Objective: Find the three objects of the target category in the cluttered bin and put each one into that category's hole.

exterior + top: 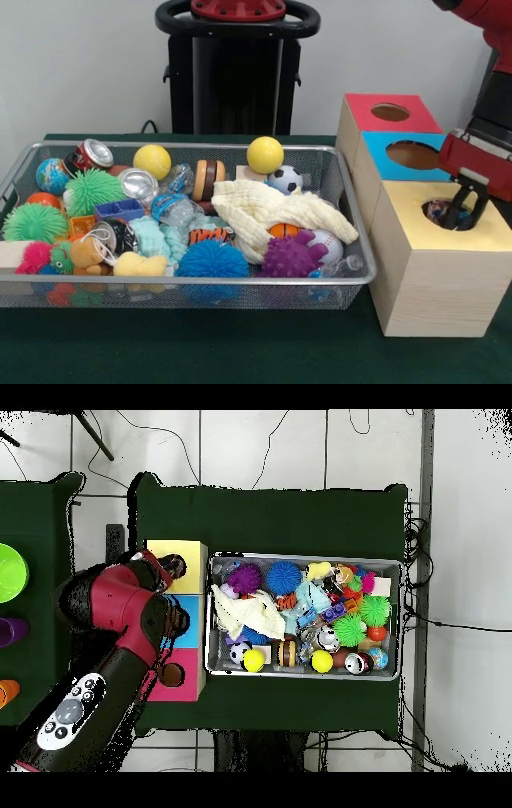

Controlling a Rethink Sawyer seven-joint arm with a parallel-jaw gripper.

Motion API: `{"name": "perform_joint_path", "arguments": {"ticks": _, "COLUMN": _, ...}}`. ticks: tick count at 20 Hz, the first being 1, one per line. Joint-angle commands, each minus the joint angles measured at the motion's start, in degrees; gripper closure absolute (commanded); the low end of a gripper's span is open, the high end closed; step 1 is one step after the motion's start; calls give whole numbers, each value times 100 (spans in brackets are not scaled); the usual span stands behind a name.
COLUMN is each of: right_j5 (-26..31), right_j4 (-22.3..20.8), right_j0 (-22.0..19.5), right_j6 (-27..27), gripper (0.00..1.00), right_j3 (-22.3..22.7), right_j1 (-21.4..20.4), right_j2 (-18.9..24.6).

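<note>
Bin (352,276) crammed; blue hole (413,154) clear.

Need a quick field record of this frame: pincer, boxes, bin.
pincer: over the yellow box's hole, tips at the opening; open or shut unclear
boxes: red box, blue box, yellow box in a row beside the bin
bin: wire bin full of clutter
on top: cream cloth
balls: two yellow balls at far side

Mesh bin (352,276) crammed with toys beside three holed boxes (436,272).
</note>
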Motion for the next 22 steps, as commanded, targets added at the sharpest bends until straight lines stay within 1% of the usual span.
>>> {"name": "perform_joint_path", "arguments": {"ticks": 1, "right_j5": 687, "right_j4": 135, "right_j0": -140, "right_j6": 1849, "gripper": 0, "right_j3": -746, "right_j1": 123, "right_j2": 454}}
{"name": "perform_joint_path", "arguments": {"ticks": 7, "right_j5": 881, "right_j4": 119, "right_j0": -134, "right_j6": 1919, "gripper": 0, "right_j3": -999, "right_j1": 278, "right_j2": 263}}
{"name": "perform_joint_path", "arguments": {"ticks": 11, "right_j5": 1081, "right_j4": 130, "right_j0": -185, "right_j6": 1890, "gripper": 0, "right_j3": -1114, "right_j1": 283, "right_j2": 300}}
{"name": "perform_joint_path", "arguments": {"ticks": 15, "right_j5": 1132, "right_j4": 125, "right_j0": -205, "right_j6": 1920, "gripper": 0, "right_j3": -1232, "right_j1": 367, "right_j2": 251}}
{"name": "perform_joint_path", "arguments": {"ticks": 22, "right_j5": 1173, "right_j4": 122, "right_j0": -232, "right_j6": 1939, "gripper": 0, "right_j3": -1304, "right_j1": 435, "right_j2": 162}}
